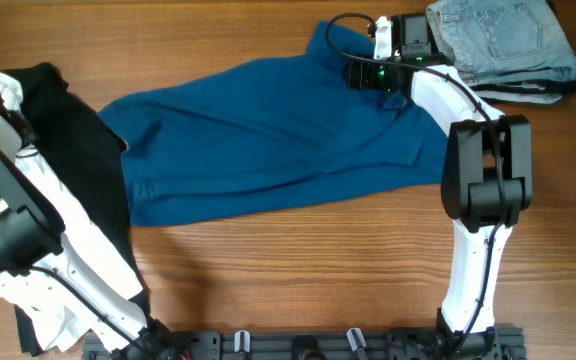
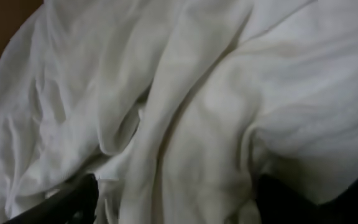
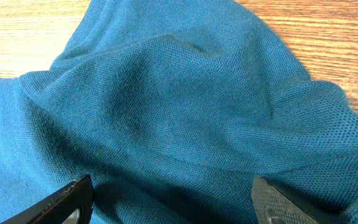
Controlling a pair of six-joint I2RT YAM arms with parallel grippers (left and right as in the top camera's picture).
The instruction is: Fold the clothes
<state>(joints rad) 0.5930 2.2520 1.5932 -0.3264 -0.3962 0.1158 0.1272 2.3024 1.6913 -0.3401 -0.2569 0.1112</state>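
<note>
Blue shirt [image 1: 268,130]: laid spread across the centre of the counter [image 1: 298,250].
Right fingers [image 3: 70,198]: held apart over the shirt's far right corner.
Left fingers [image 2: 73,200]: held apart over white garment [image 2: 197,112].
Folded jeans [image 1: 503,40]: placed at far right corner.

This looks like a robot manipulation lab bench, not a home. Two white-and-black arms, the left arm [image 1: 13,215] and the right arm [image 1: 483,180], rise from a black mounting rail [image 1: 298,345] that runs along the near edge of a wood-grain tabletop [image 1: 268,260]. A loose black cable [image 1: 340,30] loops beside the right wrist, where a green status light [image 1: 381,73] glows. Clothes lie straight on the bare wood: a blue shirt [image 1: 258,140] spread out, folded jeans [image 1: 498,35] at the far corner, and a black garment [image 1: 78,140] and a white garment [image 2: 197,93] heaped at the left. The room beyond the tabletop is out of view
</note>
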